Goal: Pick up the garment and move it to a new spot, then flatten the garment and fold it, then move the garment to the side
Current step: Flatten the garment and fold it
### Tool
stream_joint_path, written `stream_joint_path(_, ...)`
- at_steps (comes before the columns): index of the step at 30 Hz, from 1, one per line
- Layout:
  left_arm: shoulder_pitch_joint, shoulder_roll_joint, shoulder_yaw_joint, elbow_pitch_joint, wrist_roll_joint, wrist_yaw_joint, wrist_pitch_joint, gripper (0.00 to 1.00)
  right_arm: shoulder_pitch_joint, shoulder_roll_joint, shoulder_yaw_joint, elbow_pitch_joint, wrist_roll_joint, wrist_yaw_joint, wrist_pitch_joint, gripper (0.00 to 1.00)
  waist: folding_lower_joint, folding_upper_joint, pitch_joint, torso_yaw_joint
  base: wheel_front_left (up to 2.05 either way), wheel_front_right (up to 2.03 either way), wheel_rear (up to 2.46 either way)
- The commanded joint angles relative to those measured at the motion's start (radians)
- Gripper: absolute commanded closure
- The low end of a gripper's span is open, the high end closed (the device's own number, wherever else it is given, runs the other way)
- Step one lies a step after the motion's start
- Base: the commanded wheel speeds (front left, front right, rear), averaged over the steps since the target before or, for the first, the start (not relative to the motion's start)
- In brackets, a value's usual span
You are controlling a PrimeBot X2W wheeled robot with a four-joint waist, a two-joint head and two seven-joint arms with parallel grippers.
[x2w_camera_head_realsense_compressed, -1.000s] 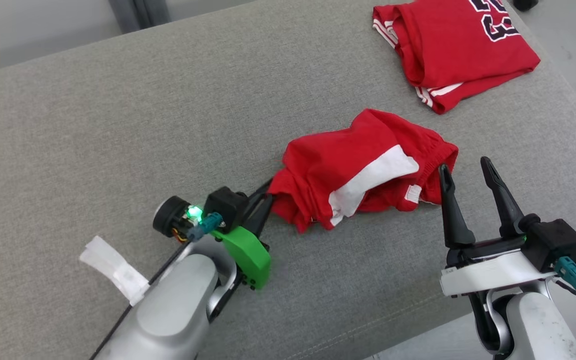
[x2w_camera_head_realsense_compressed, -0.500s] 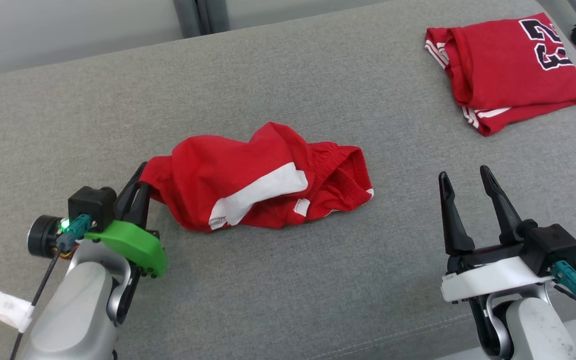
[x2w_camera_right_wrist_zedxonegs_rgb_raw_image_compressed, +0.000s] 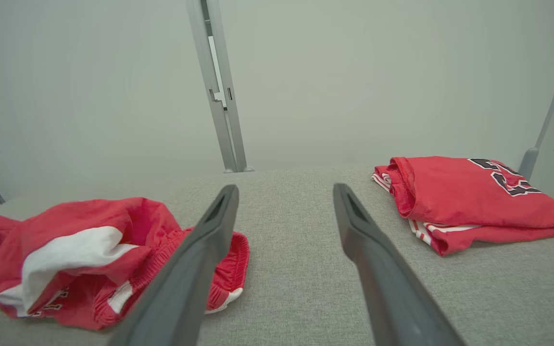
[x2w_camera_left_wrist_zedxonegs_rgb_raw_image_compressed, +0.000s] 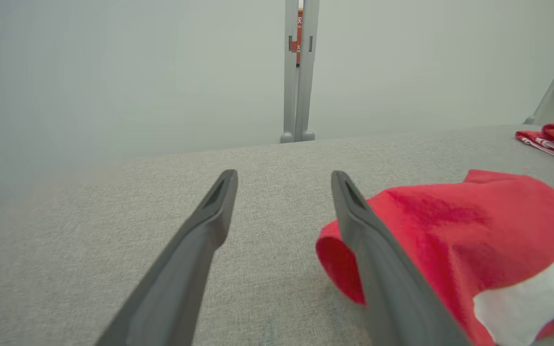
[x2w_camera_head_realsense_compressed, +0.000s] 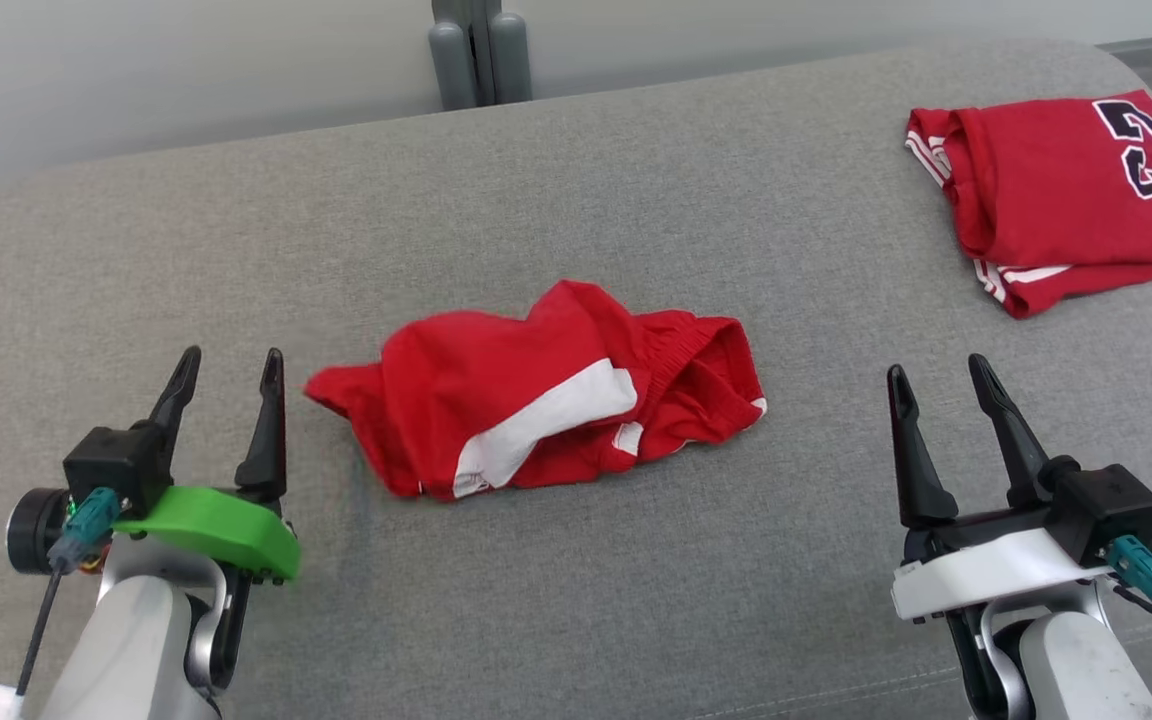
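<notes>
The garment point(x2w_camera_head_realsense_compressed: 536, 390) is a pair of red shorts with a white stripe, lying crumpled in the middle of the grey padded surface point(x2w_camera_head_realsense_compressed: 576, 200). My left gripper point(x2w_camera_head_realsense_compressed: 228, 358) stands open a little to its left, nothing between the fingers. In the left wrist view the garment point(x2w_camera_left_wrist_zedxonegs_rgb_raw_image_compressed: 474, 240) lies just right of the right-hand finger, and the left gripper point(x2w_camera_left_wrist_zedxonegs_rgb_raw_image_compressed: 284, 175) is empty. My right gripper point(x2w_camera_head_realsense_compressed: 936, 372) is open at the lower right, apart from the cloth. In the right wrist view the garment point(x2w_camera_right_wrist_zedxonegs_rgb_raw_image_compressed: 89, 254) lies left of the open right gripper point(x2w_camera_right_wrist_zedxonegs_rgb_raw_image_compressed: 284, 190).
A folded red jersey with dark numbers point(x2w_camera_head_realsense_compressed: 1066, 190) lies at the far right of the surface, also visible as the jersey point(x2w_camera_right_wrist_zedxonegs_rgb_raw_image_compressed: 474, 202) in the right wrist view. A grey post point(x2w_camera_head_realsense_compressed: 476, 50) stands behind the far edge. The near edge of the surface runs below both arms.
My left gripper was shut on the garment's left end and dragged it; now it has let go and stands open beside it. The head camera has swung, shifting the whole picture.
</notes>
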Motion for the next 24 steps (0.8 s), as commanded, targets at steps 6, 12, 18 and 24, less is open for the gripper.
stream_joint_path(6, 0.115, -0.020, 0.092, -0.126, 0.046, 0.017, -0.003, 0.00, 0.033, -0.005, -0.008, 0.002, 0.005, -0.002, 0.000, 0.00, 0.0000, 0.0000, -0.048, 0.059, 0.00, 0.00, 0.00)
stream_joint_path(12, 0.198, -0.048, 0.186, -0.241, 0.080, 0.034, -0.002, 0.00, 0.046, -0.009, -0.008, 0.003, 0.006, -0.002, 0.000, 0.00, 0.0000, 0.0000, -0.066, 0.078, 0.00, 0.00, 0.00)
stream_joint_path(18, 0.283, -0.071, 0.241, -0.317, 0.123, 0.018, -0.002, 0.00, 0.060, -0.014, 0.004, 0.009, 0.011, -0.002, 0.000, 0.00, 0.0000, 0.0000, -0.068, 0.089, 0.00, 0.00, 0.00)
stream_joint_path(24, 0.299, -0.103, 0.271, -0.320, 0.138, -0.002, -0.002, 0.00, 0.040, -0.025, 0.044, 0.048, 0.018, -0.002, 0.000, 0.00, 0.0000, 0.0000, -0.058, 0.101, 0.00, 0.00, 0.00)
